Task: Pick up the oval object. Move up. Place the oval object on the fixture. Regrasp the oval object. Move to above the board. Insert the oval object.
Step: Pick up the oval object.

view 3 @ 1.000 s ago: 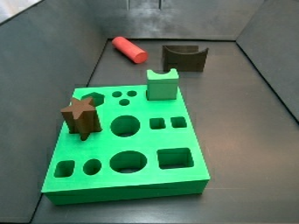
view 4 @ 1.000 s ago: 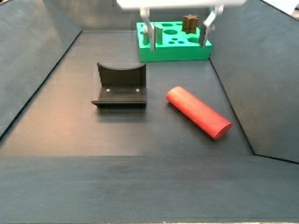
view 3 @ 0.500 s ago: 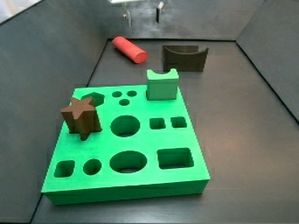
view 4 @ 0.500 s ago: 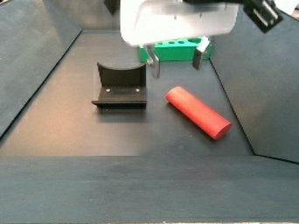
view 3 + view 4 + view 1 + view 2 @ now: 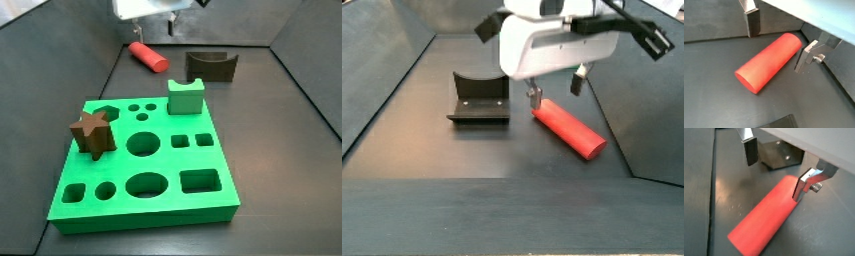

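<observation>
Red oval object (image 5: 769, 61) lies flat on dark surface in wrist view, pincer (image 5: 777, 39) spread wide, fingers either side, not touching. Wrist view: fixture (image 5: 783, 154) beyond rod's far end. Side view: pincer (image 5: 556, 91) low over rod's end (image 5: 567, 127), fixture (image 5: 478, 97) beside. Side view: board (image 5: 144, 164) well apart from rod (image 5: 147, 56).

the gripper (image 5: 775, 172) hangs wide apart over one end of the red oval object (image 5: 767, 218). the dark fixture (image 5: 783, 156) sits beside it.
</observation>
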